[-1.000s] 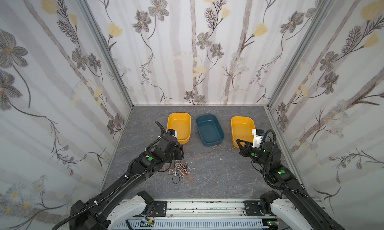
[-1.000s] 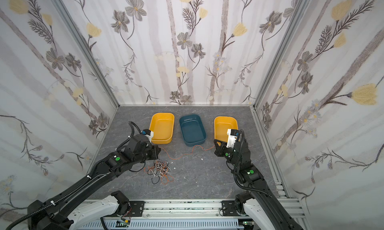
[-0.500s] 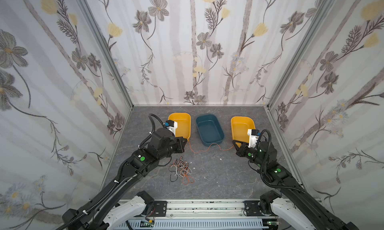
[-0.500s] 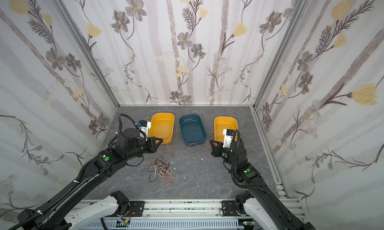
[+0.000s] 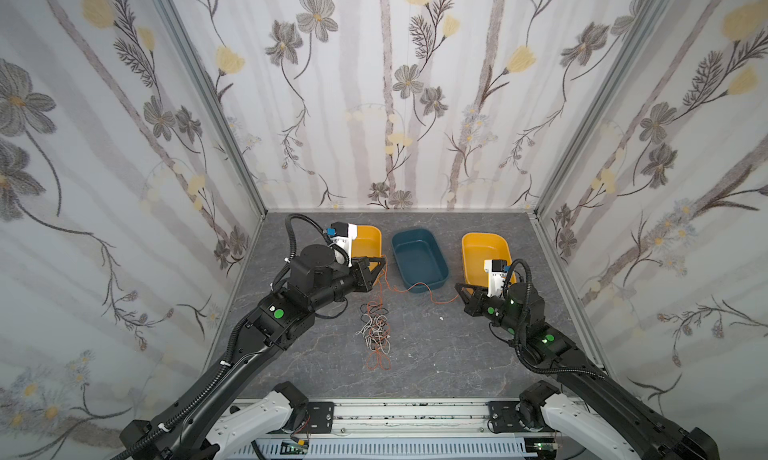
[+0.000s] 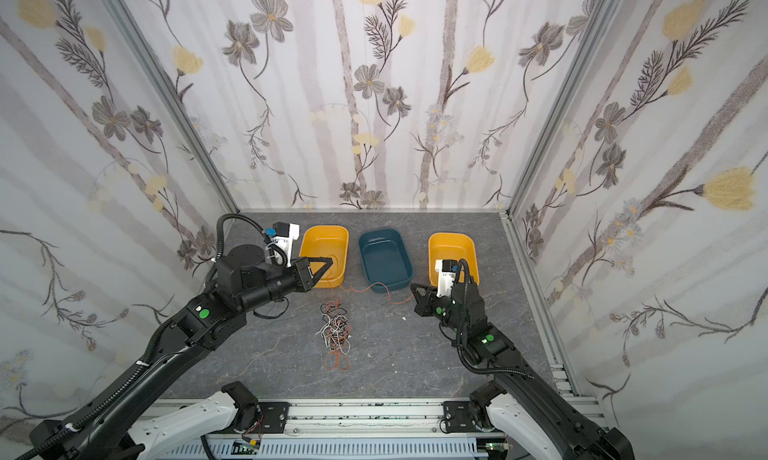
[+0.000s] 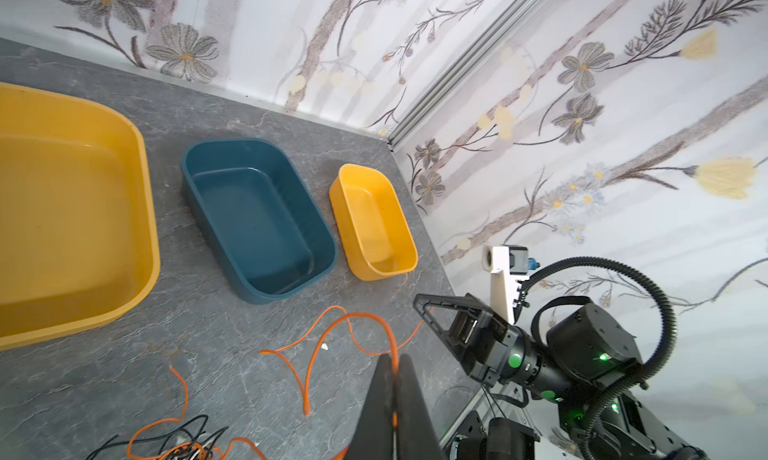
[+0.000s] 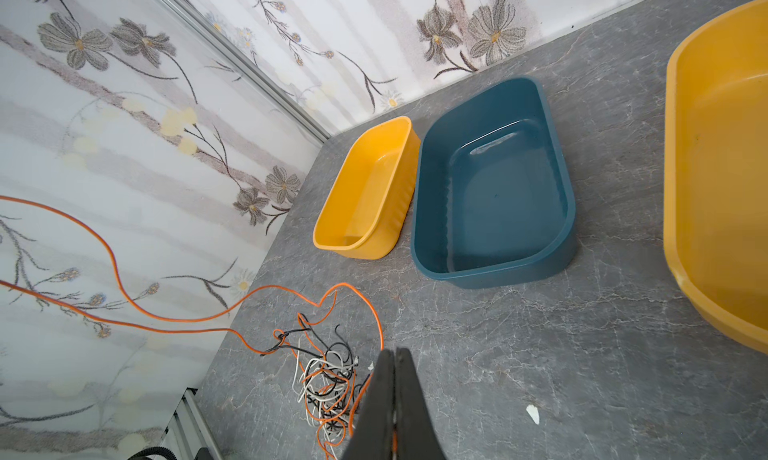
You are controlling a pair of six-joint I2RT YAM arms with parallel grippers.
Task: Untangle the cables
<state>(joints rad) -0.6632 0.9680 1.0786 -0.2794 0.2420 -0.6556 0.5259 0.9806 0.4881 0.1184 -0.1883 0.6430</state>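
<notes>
The left tool (image 5: 379,263) and right tool (image 5: 458,288) each pinched one thin orange cable (image 7: 356,315), held apart, seemingly to draw it from the tangled orange, white and black cables (image 5: 376,331) on the grey table (image 5: 436,354).

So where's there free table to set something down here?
Widest bare table is in front, between the cable tangle and the right arm. A thinner strip runs behind the blue bin. Crowded: the middle, where the orange cable spans from left gripper to right gripper.
</notes>
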